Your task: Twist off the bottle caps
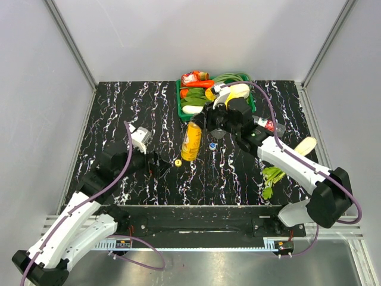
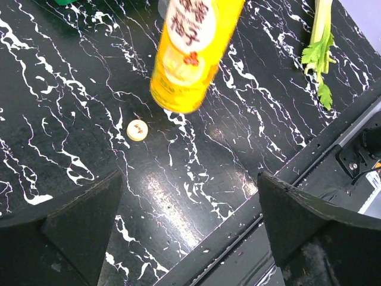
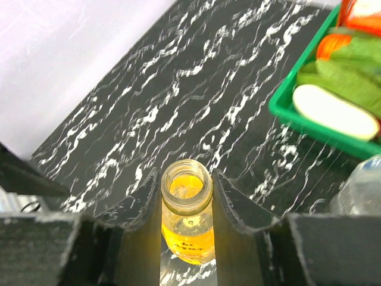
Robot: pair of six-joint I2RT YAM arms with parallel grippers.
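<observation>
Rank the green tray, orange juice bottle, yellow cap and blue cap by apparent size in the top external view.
1. green tray
2. orange juice bottle
3. yellow cap and blue cap: both tiny and look about alike, so not ranked against each other.

In the left wrist view the top edge cuts off the orange bottle [image 2: 193, 53] above its label, and the celery [image 2: 318, 47] too. We cannot read the mark on the yellow cap [image 2: 137, 130]. In the right wrist view the right fingers [image 3: 232, 205] flank that bottle. A blurred clear bottle [image 3: 360, 190] and the tray [image 3: 286, 116] run off the right edge. From above, the right arm [image 1: 286, 158] covers part of the red-labelled bottle [image 1: 269, 125]; its cap we cannot make out.
</observation>
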